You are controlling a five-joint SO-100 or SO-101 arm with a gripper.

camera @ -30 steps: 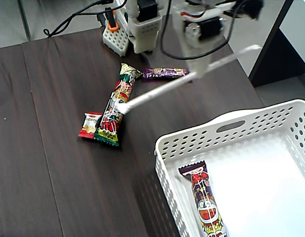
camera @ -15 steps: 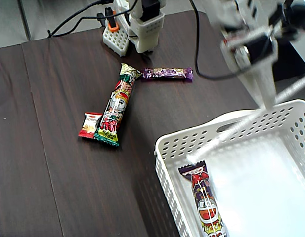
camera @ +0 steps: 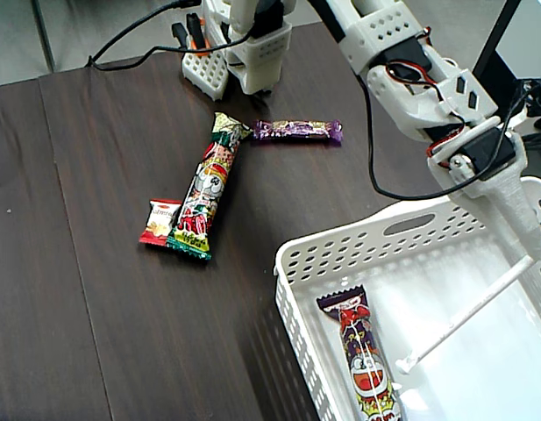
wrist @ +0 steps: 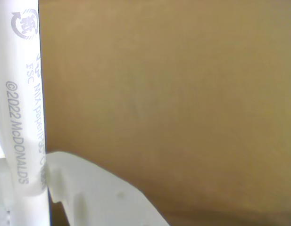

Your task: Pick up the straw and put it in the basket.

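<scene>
Jaws closed on the straw (camera: 467, 313): we see the gripper (camera: 531, 250) pinching its upper end above the basket (camera: 375, 239), near the right wall in the fixed view. We count one straw, slanting down and leftward from the gripper, its crimped lower end low inside the basket; contact with the floor we cannot tell. In the wrist view the straw (wrist: 23, 113) runs upright along the left edge, printed wrapper legible, with a white finger (wrist: 88, 197) beside it. We count one basket, holding one long purple cartoon bar (camera: 362, 355) near its left wall. Outside the basket, on the dark table (camera: 95, 263), we count three snacks: a long colourful bar (camera: 204, 193), a small red-and-white packet (camera: 160, 221) touching it, and a purple bar (camera: 296, 131).
</scene>
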